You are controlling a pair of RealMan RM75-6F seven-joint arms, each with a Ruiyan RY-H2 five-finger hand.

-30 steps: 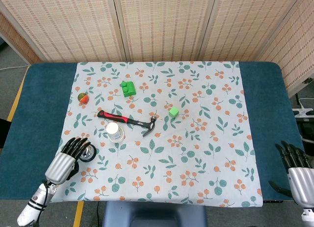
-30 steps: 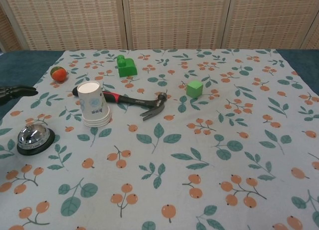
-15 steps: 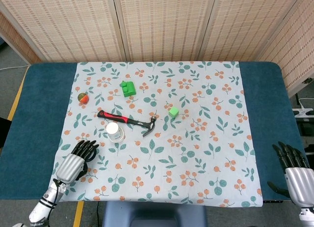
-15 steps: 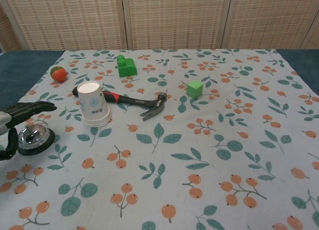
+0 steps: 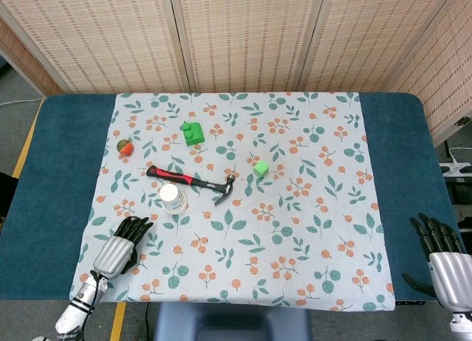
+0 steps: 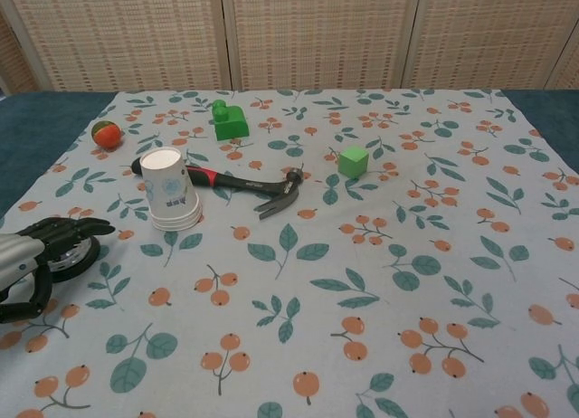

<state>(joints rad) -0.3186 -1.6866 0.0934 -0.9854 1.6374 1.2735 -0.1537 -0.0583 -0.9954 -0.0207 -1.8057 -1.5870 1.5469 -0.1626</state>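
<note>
— Where the cloth met the bench's front-left corner, what was the left hand (image 5: pixel 118 249) doing?

— It lay palm down over the call bell (image 6: pixel 71 251), its dark fingers (image 6: pixel 74 230) stretched out across the top of the bell. Part of the silver dome and the black base rim showed beneath them in the chest view; in the head view the bell was hidden under the hand. The fingers rested on it rather than wrapping around it, and whether they were pressing it I couldn't tell.

— And the right hand (image 5: pixel 442 257)?

— It sat at the bench's front-right corner, off the patterned cloth (image 5: pixel 295 230), over the blue bench (image 5: pixel 66 171) cover. Its fingers were spread apart and it held nothing. The chest view did not show it.

— What lay closest to the bell?

— An upturned stack of paper cups (image 6: pixel 170 190) stood just behind it, toward the bench's middle, apart from the hand. A hammer (image 5: pixel 193 182) with a red and black handle lay right behind the cups, its head pointing toward the bench's right side.

— Anything further back?

— A small green cube (image 5: pixel 260 167) sat near the middle of the cloth, to the right of the hammer head. A green building brick (image 5: pixel 193 133) stood toward the back edge, and an orange and green ball (image 5: pixel 126 146) rested by the cloth's left edge, well apart from both hands.
</note>
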